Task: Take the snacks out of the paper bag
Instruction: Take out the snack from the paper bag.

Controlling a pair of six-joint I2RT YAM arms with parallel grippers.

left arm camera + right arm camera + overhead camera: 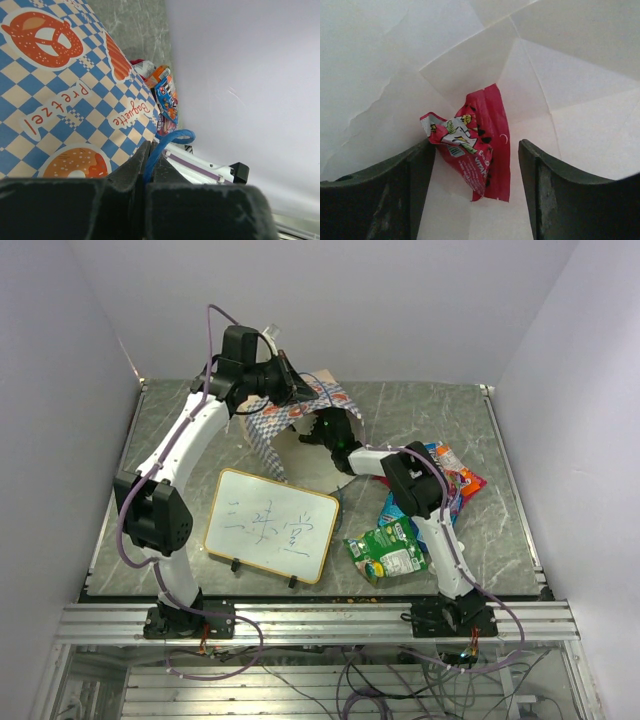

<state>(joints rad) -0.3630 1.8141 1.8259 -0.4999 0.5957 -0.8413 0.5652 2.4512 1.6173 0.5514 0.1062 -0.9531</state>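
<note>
The red packet (476,142) lies crumpled against the end fold deep inside the bag (395,60). The right gripper (476,150) is inside the bag with its jaws wide, one finger on each side of the packet. No contact shows.

The left gripper (148,162) is clamped on the blue cord (172,137) and holds the bag by it.

Likely faults from this state:

- Paper caught in the grip. The packet sits against the fold. If the jaws close too deep, they may pinch the bag wall with the packet and drag or tear the bag on withdrawal.
- Slip. The film is glossy and creased. A grip on one loose edge may let go inside the bag.
- Loss of the cord. Any drag on the bag loads the thin cord. It may slide out of the left fingers, and the bag would then sag onto the right gripper.
- Sweep on exit. The green packet (388,552) and blue packet (395,508) lie on the table (249,433) close to the right arm. A wide retreat may push them toward the edge.
- The whiteboard (272,523) stands just beside the bag and may be knocked.
</note>
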